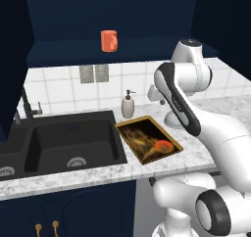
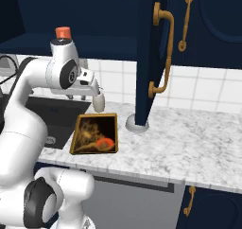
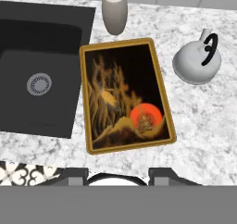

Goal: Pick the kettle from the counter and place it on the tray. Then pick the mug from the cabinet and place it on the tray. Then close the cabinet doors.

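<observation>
A kitchen, in a home by the look of it. A speckled marble worktop [image 1: 98,172] carries a black sink [image 1: 73,143] with a black tap [image 1: 27,106] and a soap bottle [image 1: 128,105] beside it. White tiles [image 1: 59,89] with wall sockets [image 1: 93,73] line the wall. Navy cabinets hang above, one door [image 2: 149,57] with a curved brass handle [image 2: 163,53], and a mug [image 1: 109,40] on the shelf [image 1: 98,52]. A kettle [image 3: 197,60] and a tray [image 3: 125,94] sit on the worktop.
</observation>
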You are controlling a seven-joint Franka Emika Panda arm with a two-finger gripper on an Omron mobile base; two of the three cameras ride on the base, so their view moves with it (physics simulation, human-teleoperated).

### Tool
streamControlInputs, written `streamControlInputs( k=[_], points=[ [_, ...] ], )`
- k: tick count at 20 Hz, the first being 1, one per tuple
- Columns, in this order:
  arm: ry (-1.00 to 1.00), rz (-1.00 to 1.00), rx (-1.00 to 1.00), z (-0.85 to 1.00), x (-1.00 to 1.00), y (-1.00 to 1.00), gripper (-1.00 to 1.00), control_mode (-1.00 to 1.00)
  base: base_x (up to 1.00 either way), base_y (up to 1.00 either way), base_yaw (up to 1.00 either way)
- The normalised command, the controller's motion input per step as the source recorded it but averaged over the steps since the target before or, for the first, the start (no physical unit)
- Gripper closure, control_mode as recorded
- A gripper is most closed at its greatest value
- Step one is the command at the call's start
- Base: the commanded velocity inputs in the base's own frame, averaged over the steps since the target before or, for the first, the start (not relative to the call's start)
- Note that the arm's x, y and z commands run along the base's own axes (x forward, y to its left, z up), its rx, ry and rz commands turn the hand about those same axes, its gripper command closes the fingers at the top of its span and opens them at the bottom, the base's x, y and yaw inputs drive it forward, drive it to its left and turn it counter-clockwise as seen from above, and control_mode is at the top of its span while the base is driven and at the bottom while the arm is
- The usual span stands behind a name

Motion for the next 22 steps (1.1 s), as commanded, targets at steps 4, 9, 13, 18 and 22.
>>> streamControlInputs(
  k=[4, 9, 13, 18, 22],
  points=[
    [-0.06, 0.00, 0.00, 0.00, -0.07, 0.00, -1.00, -1.00, 0.00, 0.00, 0.00],
    [-0.02, -0.05, 0.00, -0.20, -0.18, -0.37, -1.00, -1.00, 0.00, 0.00, 0.00],
    [0.00, -0.11, 0.00, -0.28, -0.28, -0.65, -1.00, -1.00, 0.00, 0.00, 0.00],
    [0.00, -0.10, 0.00, -0.30, 0.00, -0.48, -1.00, -1.00, 0.00, 0.00, 0.00],
    [0.00, -0.06, 0.00, -0.40, 0.25, -0.34, -1.00, -1.00, 0.00, 0.00, 0.00]
  ],
)
